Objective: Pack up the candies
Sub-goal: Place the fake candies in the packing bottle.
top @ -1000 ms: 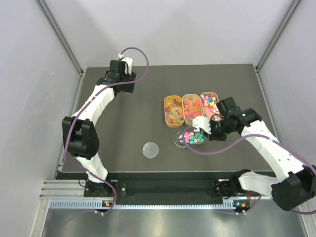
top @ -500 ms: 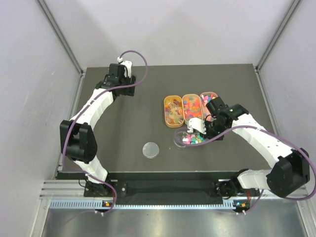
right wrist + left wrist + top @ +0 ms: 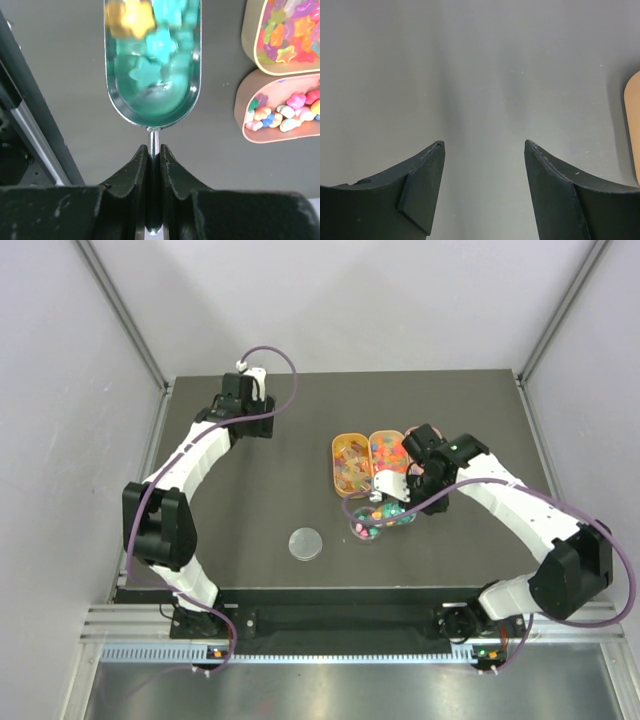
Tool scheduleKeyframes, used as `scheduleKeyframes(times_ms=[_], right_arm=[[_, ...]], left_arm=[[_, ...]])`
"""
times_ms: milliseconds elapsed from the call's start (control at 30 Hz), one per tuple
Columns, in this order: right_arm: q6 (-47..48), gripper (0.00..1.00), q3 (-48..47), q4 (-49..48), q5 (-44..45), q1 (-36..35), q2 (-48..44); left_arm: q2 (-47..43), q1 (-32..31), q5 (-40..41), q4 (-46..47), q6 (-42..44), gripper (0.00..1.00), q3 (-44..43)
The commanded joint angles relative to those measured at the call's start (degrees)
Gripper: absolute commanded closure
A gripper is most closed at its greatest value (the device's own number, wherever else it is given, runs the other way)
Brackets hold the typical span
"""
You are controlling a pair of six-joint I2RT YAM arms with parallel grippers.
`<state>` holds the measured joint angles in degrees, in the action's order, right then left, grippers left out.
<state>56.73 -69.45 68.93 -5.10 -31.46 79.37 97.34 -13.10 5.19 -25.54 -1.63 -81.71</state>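
Candies, teal and yellow and blurred in the right wrist view, are lying in the bowl of a metal scoop. The right pincer is gripping the scoop's thin handle, its jaws drawn in until only that stem is separating them. The scoop is pointing straight out from the fingers over dark bench.

To the scoop's right, a pale peach tray and a pink one are showing at the frame edge. The farther one is holding bright translucent star pieces, and the nearer one is holding pink, white and blue pieces.

In the top view, the right arm is reaching in from the right and covering most of the rightmost tray. Just in front of the trays, a clear dish is sitting with mixed candies in it. Whether the scoop is hanging over the dish or just beside it, I cannot tell. A round clear lid is lying flat on the bench to the dish's left, apart from it.

The left pincer is hanging wide open and holding nothing, far from the candies near the bench's far left, with bare bench between its fingers.
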Motion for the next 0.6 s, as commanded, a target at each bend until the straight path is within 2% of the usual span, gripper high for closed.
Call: scheduleKeyframes(times_ms=[0, 567], right_arm=[[0.84, 1.0, -3.85, 3.67, 2.64, -1.5, 0.78], [-3.46, 1.0, -11.14, 10.17, 7.65, -4.84, 3.68]], left_arm=[[-2.24, 0.36, 0.35, 2.86, -0.92, 0.31, 0.94], [-3.12, 1.24, -2.38, 3.57, -0.48, 0.31, 3.57]])
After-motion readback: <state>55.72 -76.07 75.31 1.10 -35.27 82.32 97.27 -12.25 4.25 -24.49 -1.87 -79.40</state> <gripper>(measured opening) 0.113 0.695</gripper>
